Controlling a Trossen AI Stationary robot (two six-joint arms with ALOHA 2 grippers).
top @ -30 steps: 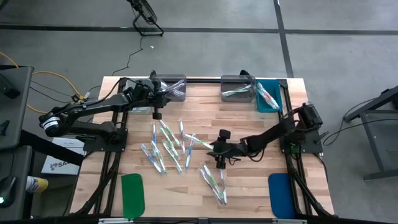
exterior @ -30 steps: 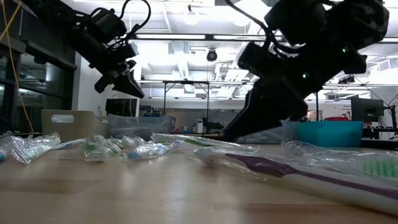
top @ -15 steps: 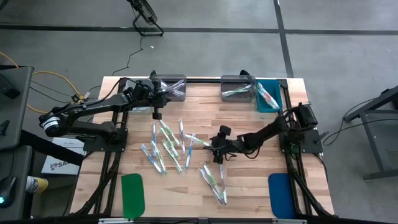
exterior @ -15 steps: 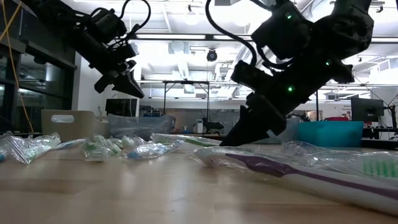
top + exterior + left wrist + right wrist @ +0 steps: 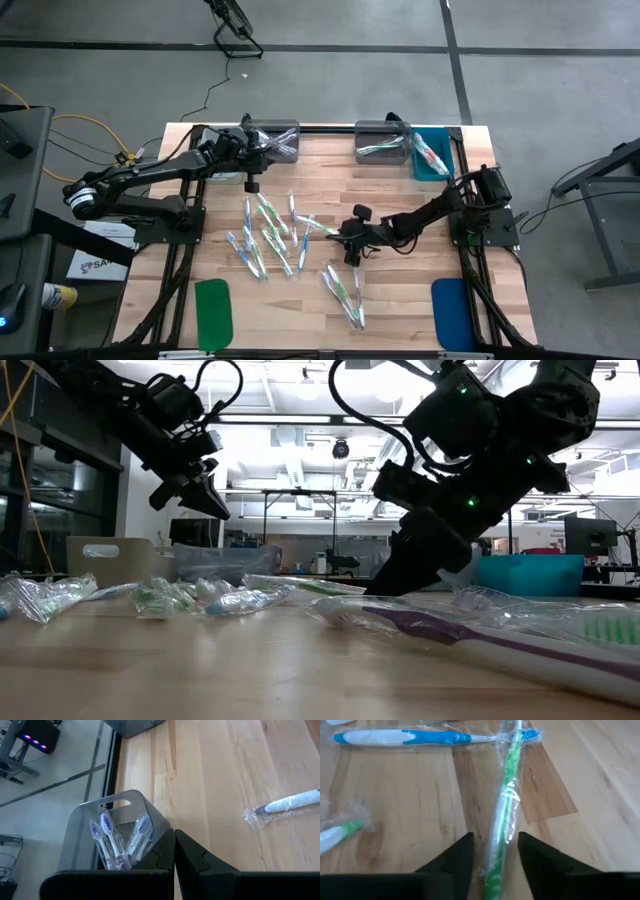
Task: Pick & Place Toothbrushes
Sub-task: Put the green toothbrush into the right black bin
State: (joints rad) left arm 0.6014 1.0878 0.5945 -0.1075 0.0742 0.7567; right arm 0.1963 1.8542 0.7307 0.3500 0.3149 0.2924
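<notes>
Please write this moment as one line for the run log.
right gripper: jaws open astride green toothbrush | left gripper: jaws shut, empty, by grey bin

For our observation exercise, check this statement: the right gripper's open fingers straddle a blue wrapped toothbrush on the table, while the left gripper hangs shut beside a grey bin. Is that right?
One detail is wrong. In the right wrist view, the toothbrush between the right gripper's open fingers is green, not blue; the blue toothbrush lies farther off. The left gripper does hang shut beside the grey bin.
</notes>
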